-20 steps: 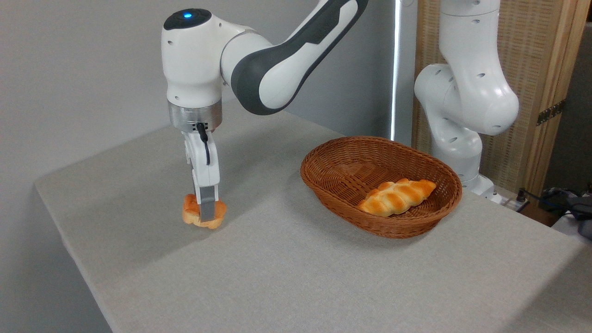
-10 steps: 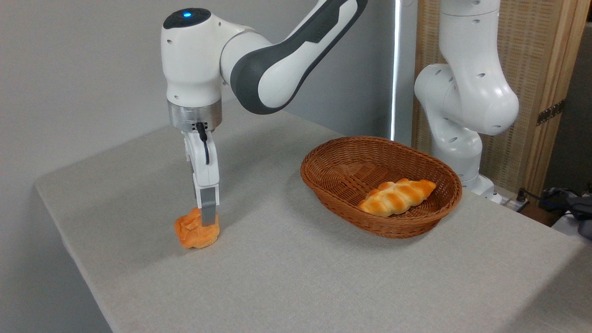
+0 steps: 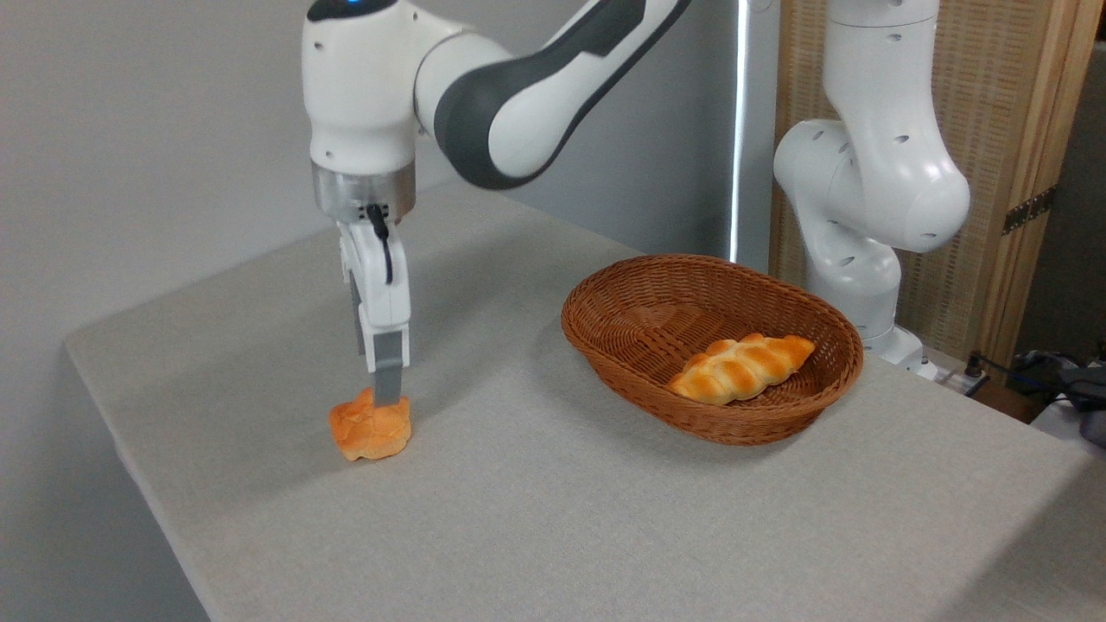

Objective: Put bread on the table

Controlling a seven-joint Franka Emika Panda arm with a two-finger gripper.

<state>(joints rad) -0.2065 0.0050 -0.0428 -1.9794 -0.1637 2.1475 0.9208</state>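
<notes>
Bread (image 3: 370, 431): round, orange-golden, crack-topped

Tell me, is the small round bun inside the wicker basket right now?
No, the bun sits on the grey table left of the basket, which holds only the braided loaf.

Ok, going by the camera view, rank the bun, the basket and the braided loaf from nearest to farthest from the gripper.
1. Bun: directly under the gripper, on the table.
2. Basket: to the right.
3. Braided loaf: inside the basket, toward its right end.
</notes>
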